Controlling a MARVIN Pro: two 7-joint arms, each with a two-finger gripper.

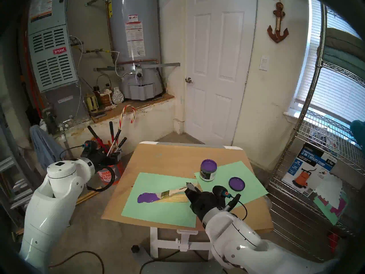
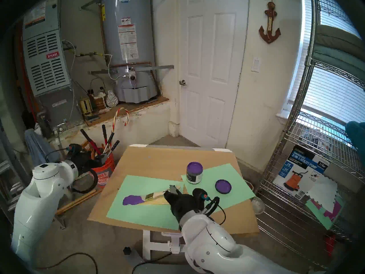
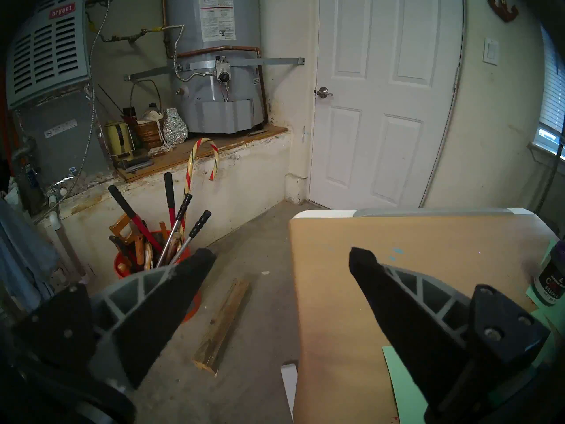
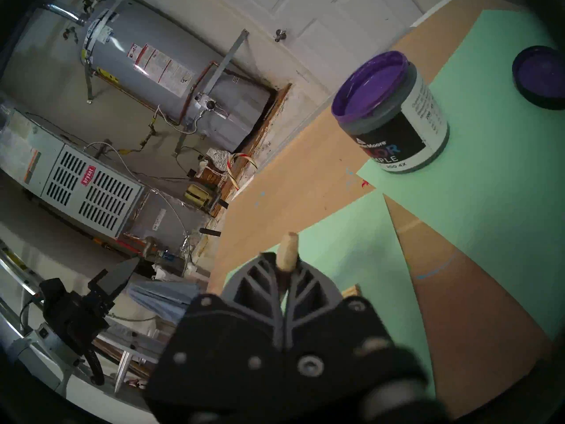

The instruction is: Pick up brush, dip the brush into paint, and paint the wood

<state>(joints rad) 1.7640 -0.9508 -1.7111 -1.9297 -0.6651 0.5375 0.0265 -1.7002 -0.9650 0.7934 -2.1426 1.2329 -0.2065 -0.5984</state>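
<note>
The small flat paintbrush with pale wooden handle and brass-coloured ferrule (image 1: 173, 192) lies slanted across the thin pale-yellow striped wooden strip (image 1: 173, 198), its bristles buried in a patch of thick purple wet paint (image 1: 148, 197) covering the strip's left end. The right pincer (image 1: 190, 188) is closed on the brush handle, whose rounded tip (image 4: 289, 251) juts out beyond the two fingers in the right wrist view. Strip and brush rest on a mint-green paper sheet (image 1: 158, 212) on the tan-topped desk (image 1: 169, 155). A second green sheet (image 1: 246, 180) carries the open jar of purple paint (image 1: 208, 169) and, just beside it, the round purple-coated lid (image 1: 236, 184). The left pincer (image 3: 281, 258) hangs off the desk's left edge, fingers spread wide and holding nothing, near an orange bucket of long-handled tools (image 3: 146, 261).
</note>
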